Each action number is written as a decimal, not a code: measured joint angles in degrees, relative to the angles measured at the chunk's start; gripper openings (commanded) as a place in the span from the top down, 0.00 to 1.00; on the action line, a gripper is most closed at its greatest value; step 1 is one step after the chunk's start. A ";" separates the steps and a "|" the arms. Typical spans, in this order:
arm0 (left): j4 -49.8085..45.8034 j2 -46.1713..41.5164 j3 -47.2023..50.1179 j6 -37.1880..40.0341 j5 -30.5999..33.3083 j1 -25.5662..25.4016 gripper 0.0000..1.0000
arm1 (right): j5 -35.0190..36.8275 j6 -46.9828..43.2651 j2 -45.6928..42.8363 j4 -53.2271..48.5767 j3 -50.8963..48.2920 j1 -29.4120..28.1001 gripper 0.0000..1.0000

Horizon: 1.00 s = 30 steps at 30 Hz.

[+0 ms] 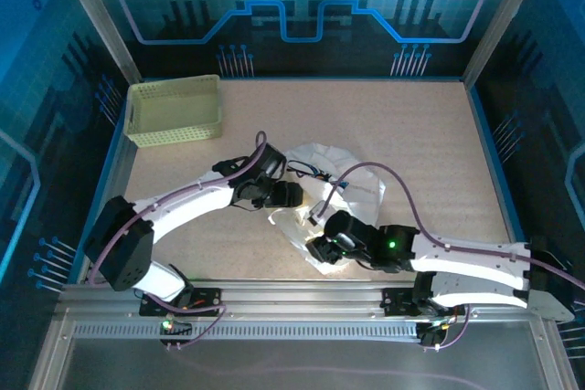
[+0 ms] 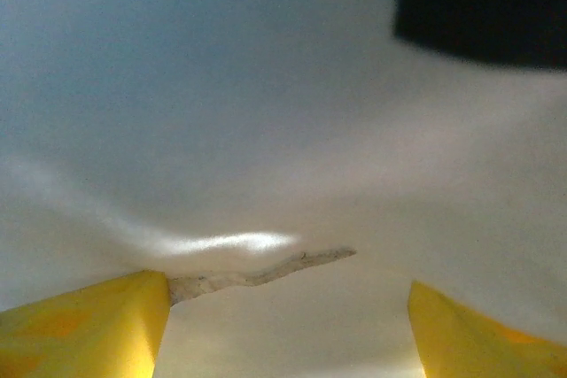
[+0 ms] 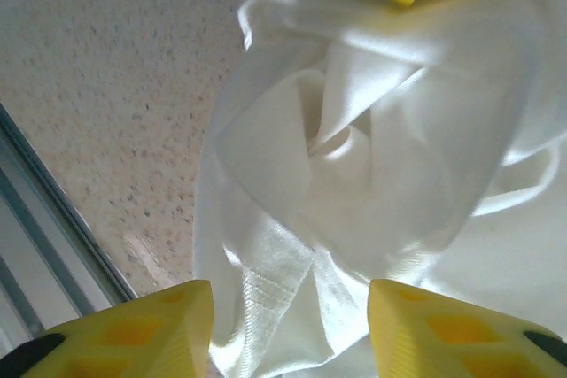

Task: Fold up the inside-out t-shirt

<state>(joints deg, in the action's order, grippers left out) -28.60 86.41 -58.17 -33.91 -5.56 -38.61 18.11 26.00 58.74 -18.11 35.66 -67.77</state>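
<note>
Blue-lit walls box in a speckled beige surface (image 1: 430, 143), with a lattice plastic basket (image 1: 174, 132) at its far left corner and the t-shirt (image 1: 352, 184) bunched in soft white twists near the middle of the near edge. The left claw (image 1: 291, 195) hovers over the heap's left side and the right claw (image 1: 315, 249) at its stitched near hem. Both are parted and clamping nothing, likely seeking fresh holds to spread the limp cloth.

The soft cloth t-shirt (image 1: 361, 194) is white with a dark and blue print. The worktop (image 1: 411, 134) around the t-shirt is beige with fine dark speckles. Beyond the t-shirt, the lattice plastic basket (image 1: 174, 109) is pale yellow-green. The left arm (image 1: 183, 203) and right arm (image 1: 475, 262) flanking the t-shirt are white with black joints, and the right pincer (image 3: 291, 329) is yellow.
</note>
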 measured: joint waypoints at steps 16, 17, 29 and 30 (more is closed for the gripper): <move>2.23 2.21 -1.38 0.87 0.02 -1.01 0.43 | -8.04 4.66 7.48 3.76 4.70 6.29 0.36; 2.36 2.34 -1.38 0.87 0.02 -0.98 0.43 | -8.35 4.68 8.26 3.85 5.18 6.29 0.36; 3.82 9.62 -7.28 -0.13 1.27 1.16 0.38 | -2.38 2.36 15.96 1.44 10.03 2.27 1.00; 3.89 10.62 -7.76 -0.52 1.27 2.12 0.39 | -1.51 1.88 15.47 1.20 10.03 1.11 1.00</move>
<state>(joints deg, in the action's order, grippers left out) -24.71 97.03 -65.93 -34.44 -4.29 -36.49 16.60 27.88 74.22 -16.91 45.69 -66.65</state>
